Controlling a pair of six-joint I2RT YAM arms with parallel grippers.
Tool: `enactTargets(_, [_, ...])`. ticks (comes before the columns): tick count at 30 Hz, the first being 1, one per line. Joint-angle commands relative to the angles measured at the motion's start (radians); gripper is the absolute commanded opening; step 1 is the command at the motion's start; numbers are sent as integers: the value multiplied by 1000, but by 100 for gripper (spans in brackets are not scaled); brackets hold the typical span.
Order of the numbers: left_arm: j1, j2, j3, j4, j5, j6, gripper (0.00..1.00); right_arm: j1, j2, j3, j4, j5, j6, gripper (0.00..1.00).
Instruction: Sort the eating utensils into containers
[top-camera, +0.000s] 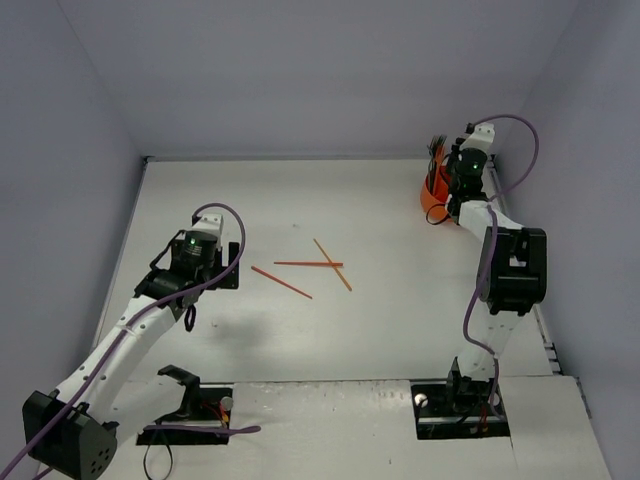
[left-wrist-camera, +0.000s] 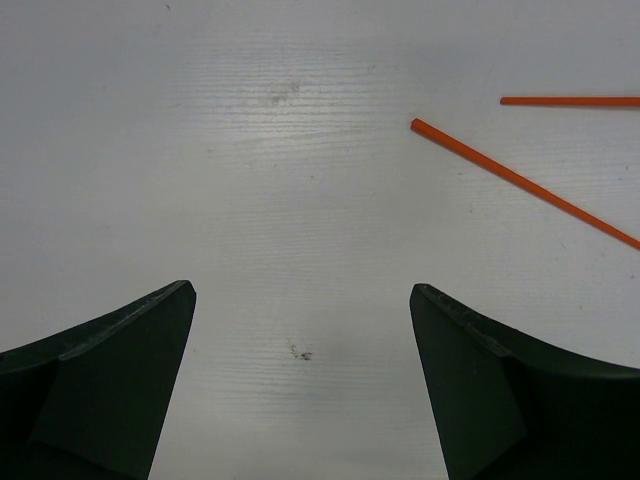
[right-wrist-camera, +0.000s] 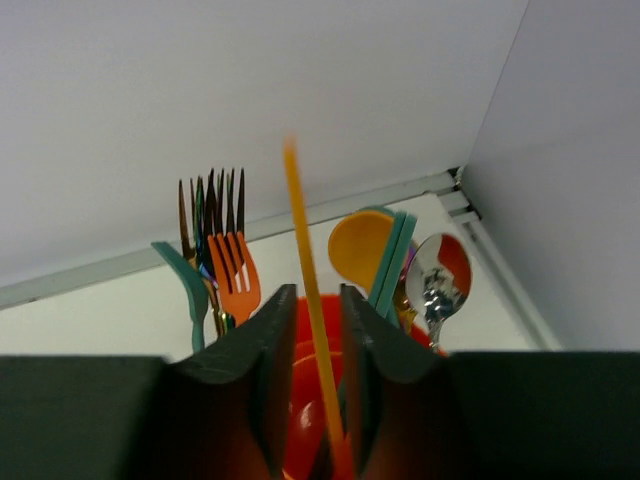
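Left gripper (left-wrist-camera: 303, 290): jaws wide apart, empty, above table (top-camera: 380, 320). Three orange sticks (top-camera: 308, 264): loose mid-table, unsorted. Right gripper (right-wrist-camera: 318, 300): jaws slightly apart around upright stick (right-wrist-camera: 303, 230), grip seemingly loose, over orange cup (top-camera: 434, 203) holding forks (right-wrist-camera: 222, 250), spoons (right-wrist-camera: 440, 275). Step: dropping stick in. Next: lift clear without snagging, fetch another

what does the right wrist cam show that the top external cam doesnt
Only the right wrist view: forks and spoons standing upright, easy to tell apart by colour, and an orange stick upright between the fingers of the right claw. Only the top external view: three orange sticks lying flat on the table, with the left claw open near them. Both: the orange holder in the far right corner, with the right arm over it.
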Motion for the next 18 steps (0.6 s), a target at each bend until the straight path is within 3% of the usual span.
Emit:
enactTargets(1, [-8,-21,36,35,-4,5,87,7,-130,-19,52,-27,3,39])
enactTargets(4, [-8,-29,36,36,-5,5,87,32,-207,-15,-48,-63,-8,47])
enactTargets(8, [-8,-31,38,37,-5,5,87,111,-301,47,-342,-124,-5,52])
enactTargets(12, [-8,-31,41,35,-1,5,87,214,-323,69,-556,-206,20,52])
enactTargets(18, [-8,-31,43,34,6,4,87,341,-309,24,-721,-326,71,49])
